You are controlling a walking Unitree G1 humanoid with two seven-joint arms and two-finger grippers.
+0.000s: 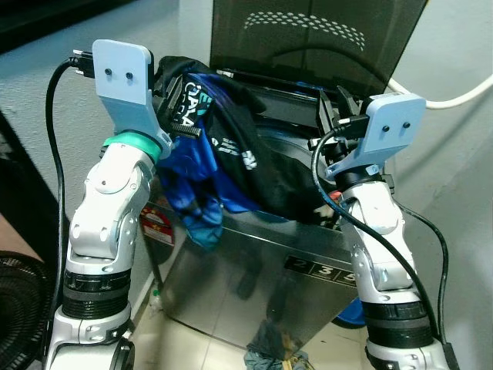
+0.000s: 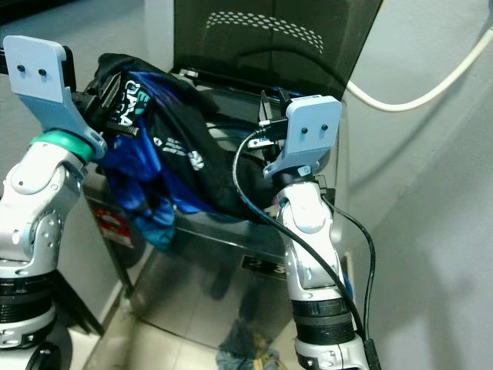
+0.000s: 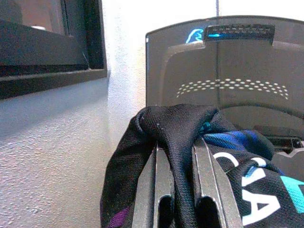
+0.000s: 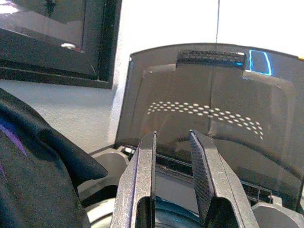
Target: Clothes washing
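The left gripper (image 3: 175, 190) pinches a fold of the black and blue jersey (image 1: 223, 146), held up at the washer's (image 1: 254, 277) left rear corner. The jersey drapes from there across the open top and hangs down over the steel front. The right gripper (image 4: 173, 175) hovers over the tub with its fingers slightly apart, nothing between them. The smoked lid (image 1: 308, 38) stands raised behind. More cloth (image 1: 273, 351) lies on the floor below.

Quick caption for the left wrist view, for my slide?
Left gripper clamps a black-and-blue jersey in front of the washer's raised lid.
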